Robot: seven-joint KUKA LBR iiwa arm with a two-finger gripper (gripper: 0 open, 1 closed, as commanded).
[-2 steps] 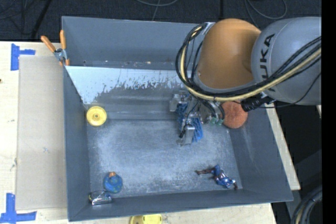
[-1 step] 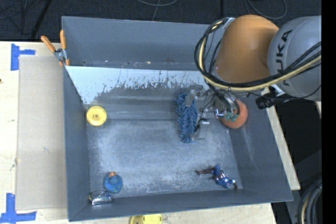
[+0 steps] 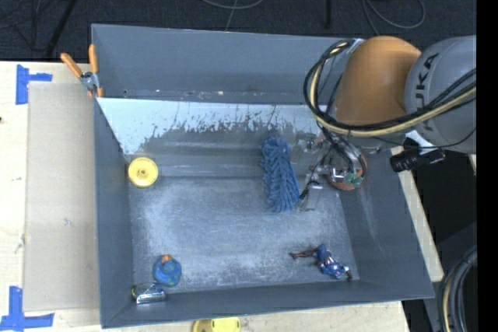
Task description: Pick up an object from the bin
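A blue knitted cloth (image 3: pixel 278 173), bunched into a long strip, lies at the right of the bin's middle, reaching up toward the back wall. My gripper (image 3: pixel 310 189) hangs just to the right of the cloth's lower half, its dark fingertip close beside the fabric. Whether it touches the cloth I cannot tell. Nothing shows between the fingers.
A small blue and dark toy (image 3: pixel 325 260) lies near the front right corner. A yellow round disc (image 3: pixel 143 172) sits by the left wall. A blue ball-like thing (image 3: pixel 166 270) and a small metal piece (image 3: pixel 148 294) lie in the front left corner. The arm's orange cover and cables overhang the right wall.
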